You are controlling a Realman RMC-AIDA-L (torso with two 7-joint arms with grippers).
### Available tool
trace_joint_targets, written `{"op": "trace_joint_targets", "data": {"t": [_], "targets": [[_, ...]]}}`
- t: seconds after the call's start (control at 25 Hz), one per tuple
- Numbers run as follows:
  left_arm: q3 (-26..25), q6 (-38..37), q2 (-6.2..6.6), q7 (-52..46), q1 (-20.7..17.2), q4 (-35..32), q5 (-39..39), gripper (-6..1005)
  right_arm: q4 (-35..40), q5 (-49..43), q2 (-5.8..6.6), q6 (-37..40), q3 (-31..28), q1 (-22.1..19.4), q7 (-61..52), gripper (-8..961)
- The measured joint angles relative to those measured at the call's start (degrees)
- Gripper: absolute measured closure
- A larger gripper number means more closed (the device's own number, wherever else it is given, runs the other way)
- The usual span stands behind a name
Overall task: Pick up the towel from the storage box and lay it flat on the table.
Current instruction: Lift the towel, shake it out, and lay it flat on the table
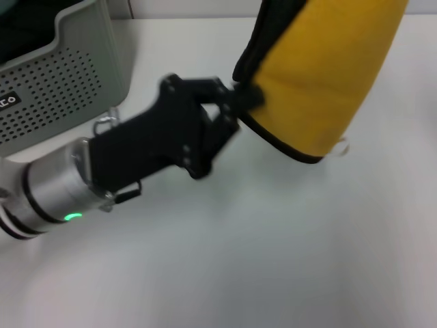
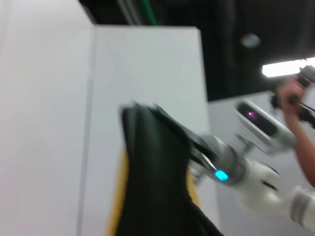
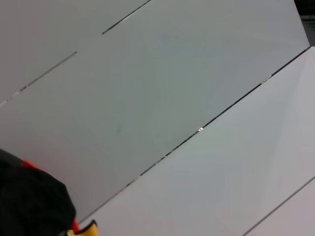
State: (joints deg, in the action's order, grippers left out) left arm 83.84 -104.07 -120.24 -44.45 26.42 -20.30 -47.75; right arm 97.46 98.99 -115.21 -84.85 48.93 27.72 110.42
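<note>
White counter point(image 1: 273, 260) spans the scene; the storage box point(image 1: 61, 82) sits at its far left corner. The left hand point(image 1: 242, 102) is clenched on the black-trimmed edge of the towel point(image 1: 321, 75), which hangs above the counter's far middle. The right hand is shut. Removal appears complete; spreading flat remains.

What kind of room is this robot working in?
Probably a robotics lab or test room: a bare white table with a storage box, plain white panel walls, and a person beside the robot while its left gripper holds a towel.
</note>
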Motion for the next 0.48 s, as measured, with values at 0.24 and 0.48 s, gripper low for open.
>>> {"op": "trace_joint_targets", "data": {"t": [0.24,0.48], "targets": [[0.0,-2.4,0.90,-2.5,-0.4,2.0,4.3,944,-4.5,-0.5,-0.33,-0.1,2.9,-0.8,-6.8,950],[0.1,-5.5,3.81,-8.1,-2.3,-2.2,3.2,980,-7.3,-0.9,-0.47,1.2,5.5,-2.5,-17.4,949]]}}
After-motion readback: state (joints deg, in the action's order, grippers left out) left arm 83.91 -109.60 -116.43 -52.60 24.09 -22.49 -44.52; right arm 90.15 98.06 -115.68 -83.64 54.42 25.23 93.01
